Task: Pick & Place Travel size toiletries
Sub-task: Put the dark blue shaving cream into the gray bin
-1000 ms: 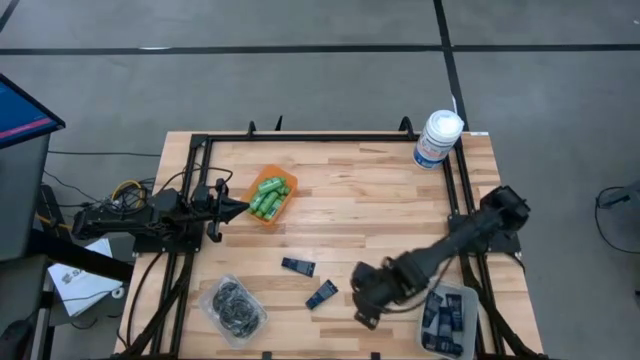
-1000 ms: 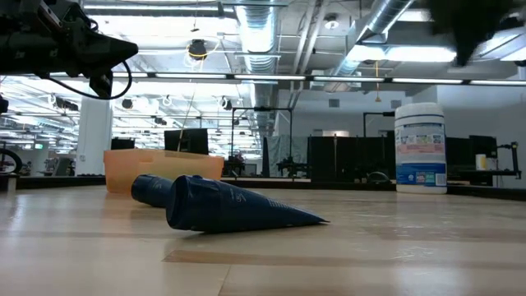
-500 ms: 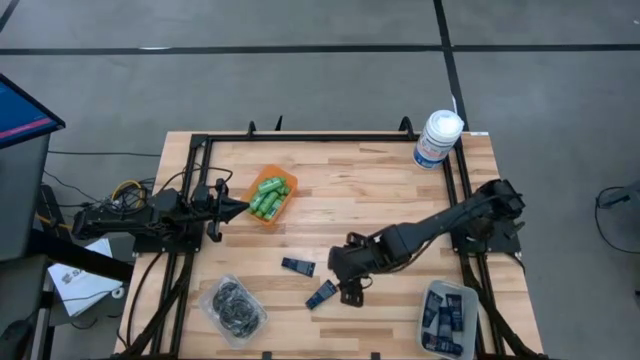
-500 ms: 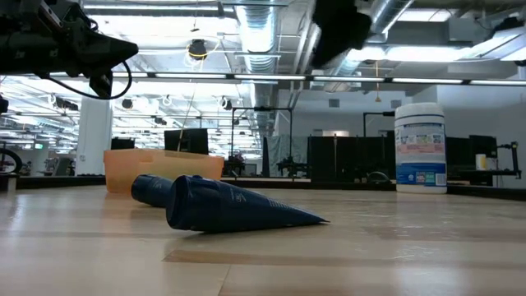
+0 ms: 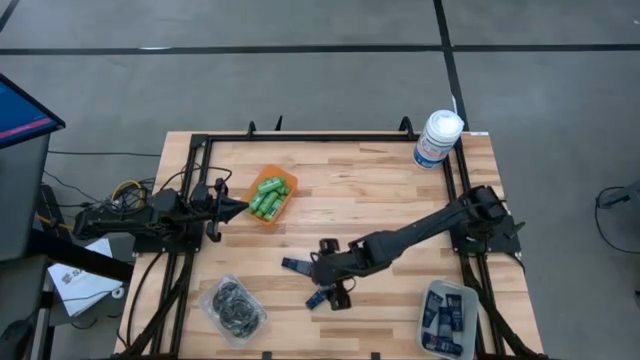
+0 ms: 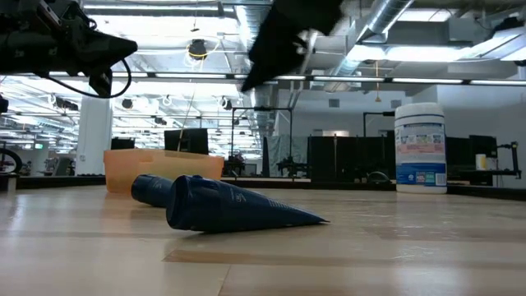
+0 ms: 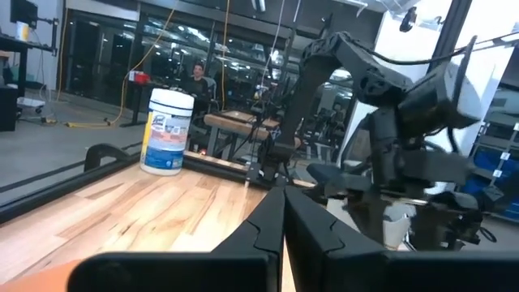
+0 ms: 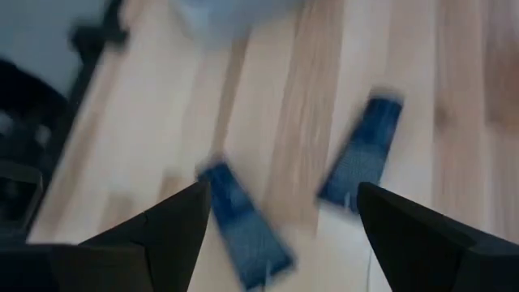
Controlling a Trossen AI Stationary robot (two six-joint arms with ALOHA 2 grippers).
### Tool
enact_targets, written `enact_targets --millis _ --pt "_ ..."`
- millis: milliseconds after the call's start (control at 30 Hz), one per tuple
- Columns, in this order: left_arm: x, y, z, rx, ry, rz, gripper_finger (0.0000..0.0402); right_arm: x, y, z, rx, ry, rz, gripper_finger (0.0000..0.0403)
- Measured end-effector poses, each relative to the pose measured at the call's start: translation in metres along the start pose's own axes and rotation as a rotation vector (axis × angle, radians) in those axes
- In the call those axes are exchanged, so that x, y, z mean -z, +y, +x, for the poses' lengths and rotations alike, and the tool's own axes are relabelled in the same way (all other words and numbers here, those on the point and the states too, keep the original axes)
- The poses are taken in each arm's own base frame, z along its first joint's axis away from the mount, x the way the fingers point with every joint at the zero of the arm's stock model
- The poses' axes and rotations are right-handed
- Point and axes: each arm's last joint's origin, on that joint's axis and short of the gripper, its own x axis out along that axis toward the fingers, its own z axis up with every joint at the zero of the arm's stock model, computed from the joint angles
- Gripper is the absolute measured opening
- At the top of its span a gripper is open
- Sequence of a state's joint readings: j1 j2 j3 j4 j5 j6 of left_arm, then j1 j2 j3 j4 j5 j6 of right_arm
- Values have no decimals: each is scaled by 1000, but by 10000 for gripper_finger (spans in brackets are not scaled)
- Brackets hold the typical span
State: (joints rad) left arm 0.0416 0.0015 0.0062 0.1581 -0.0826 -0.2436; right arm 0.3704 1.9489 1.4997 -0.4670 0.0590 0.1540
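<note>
The right hand [image 5: 330, 285], open wide over two blue tubes [image 8: 243, 223] at six o'clock on the tabletop [image 5: 370, 190], could grab both or bump one away.

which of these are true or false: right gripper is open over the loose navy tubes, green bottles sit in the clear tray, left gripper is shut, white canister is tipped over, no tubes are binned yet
1. The right gripper is open above the two loose navy tubes. True.
2. The green bottles sit in the clear tray. False: they lie in the orange tray.
3. The left gripper is shut. True.
4. The white canister is tipped over. False: it stands upright at the table's far right corner.
5. No tubes are binned yet. False: several lie in the clear tray.
</note>
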Motion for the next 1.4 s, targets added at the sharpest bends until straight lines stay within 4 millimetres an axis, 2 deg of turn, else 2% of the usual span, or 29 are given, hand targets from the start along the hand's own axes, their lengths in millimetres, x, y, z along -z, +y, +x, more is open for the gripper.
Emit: enact_targets --millis 333,433,567,867,967,1133,1400 --pt "0 0 0 -1 0 0 2 3 2 39 -87 -29 -154 301" --pt "0 0 0 -1 0 0 2 13 4 54 -100 39 -187 301" --pt "0 0 0 -1 1 0 2 9 8 70 -142 28 -218 301" --pt "0 0 0 -5 3 0 2 20 10 105 -191 90 -231 301" --pt "0 0 0 -4 4 0 2 22 11 108 -187 103 -202 299" --pt "0 0 0 -4 4 0 2 23 10 108 -161 117 -187 261" --pt "0 0 0 -4 4 0 2 24 9 108 -151 132 -172 154"
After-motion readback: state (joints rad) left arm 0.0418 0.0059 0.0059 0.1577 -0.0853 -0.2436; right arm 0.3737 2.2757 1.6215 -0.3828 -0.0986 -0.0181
